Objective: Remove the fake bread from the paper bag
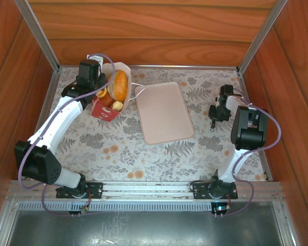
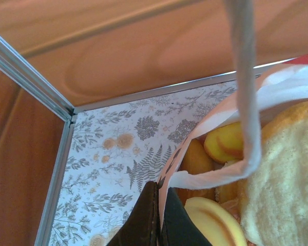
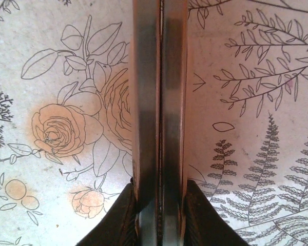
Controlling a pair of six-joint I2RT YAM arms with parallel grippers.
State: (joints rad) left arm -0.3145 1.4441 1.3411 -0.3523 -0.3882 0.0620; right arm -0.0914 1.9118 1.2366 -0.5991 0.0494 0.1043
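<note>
The paper bag (image 1: 107, 109), red below and white above, stands tilted at the back left with its mouth open. The fake bread fills it: a long golden loaf (image 1: 121, 85) and small rolls (image 1: 115, 104). My left gripper (image 1: 98, 94) is at the bag's left side. In the left wrist view it (image 2: 161, 205) is shut on the bag's wall (image 2: 180, 154), one finger outside and one inside. The loaf (image 2: 287, 174), a roll (image 2: 223, 141) and a pale pastry (image 2: 215, 223) lie just inside. My right gripper (image 1: 214, 122) hovers at the right, its fingers (image 3: 146, 77) slightly open.
A flat beige tray (image 1: 164, 111) lies in the middle, just right of the bag. A white cord handle (image 2: 245, 77) hangs across the left wrist view. Wooden walls with metal rails (image 1: 41, 46) close in the floral table on three sides.
</note>
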